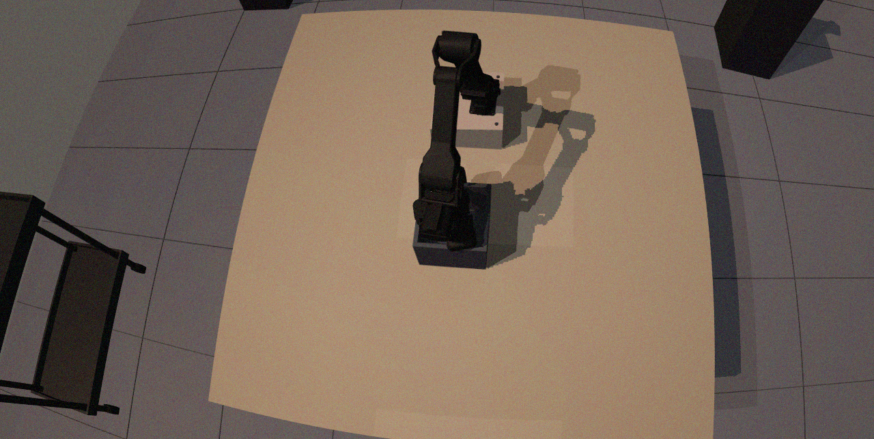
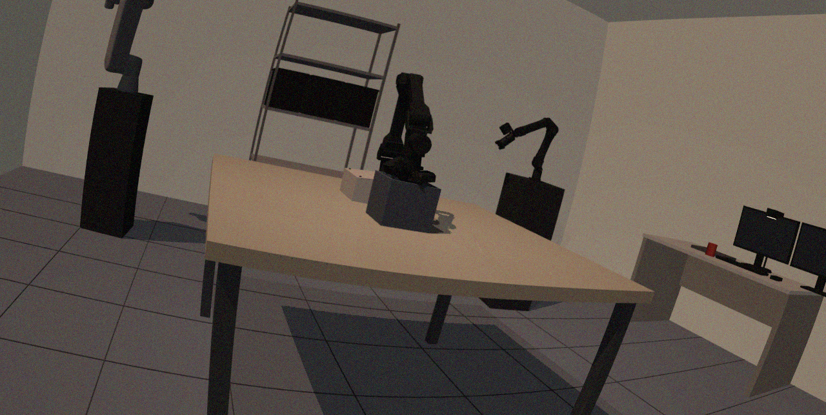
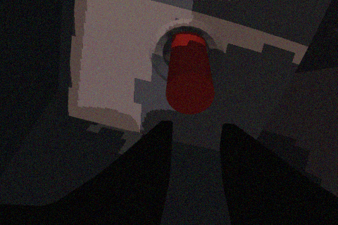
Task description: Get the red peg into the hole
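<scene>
The open dark box (image 1: 452,257) (image 2: 402,204) stands on the table, with the arm's hand down at its opening. In the wrist view the pale plate (image 3: 105,53) lies at the box bottom. The red peg (image 3: 190,77) has its far end inside the ringed hole and its near end sticking up towards the camera. How deep it sits cannot be told. My gripper (image 3: 196,133) is slightly open, with a narrow empty gap between its fingertips. The peg's near end is just beyond the tips, not between them. The peg and fingertips are hidden in the top and exterior views.
A pale block (image 1: 479,123) (image 2: 353,184) with small dark holes on top stands behind the box, partly under the arm. The box walls surround the hand closely. The wooden table (image 1: 342,326) (image 2: 277,210) carries both.
</scene>
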You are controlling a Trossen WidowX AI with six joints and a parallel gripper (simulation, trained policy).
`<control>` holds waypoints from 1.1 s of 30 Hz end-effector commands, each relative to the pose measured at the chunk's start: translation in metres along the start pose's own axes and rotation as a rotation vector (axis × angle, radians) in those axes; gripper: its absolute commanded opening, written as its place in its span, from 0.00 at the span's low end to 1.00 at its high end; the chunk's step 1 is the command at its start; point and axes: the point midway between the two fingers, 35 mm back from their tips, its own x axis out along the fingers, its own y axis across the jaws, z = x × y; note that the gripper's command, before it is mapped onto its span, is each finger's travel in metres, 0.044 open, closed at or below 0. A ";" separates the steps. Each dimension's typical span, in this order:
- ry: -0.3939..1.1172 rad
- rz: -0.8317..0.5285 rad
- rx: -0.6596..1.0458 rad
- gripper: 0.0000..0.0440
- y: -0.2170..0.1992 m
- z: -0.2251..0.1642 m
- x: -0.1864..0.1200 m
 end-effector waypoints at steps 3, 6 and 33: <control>0.066 -0.013 0.015 0.13 -0.002 -0.014 -0.010; 0.102 -0.026 0.022 0.10 -0.006 -0.022 -0.016; 0.288 0.114 0.076 0.06 0.024 -0.017 -0.081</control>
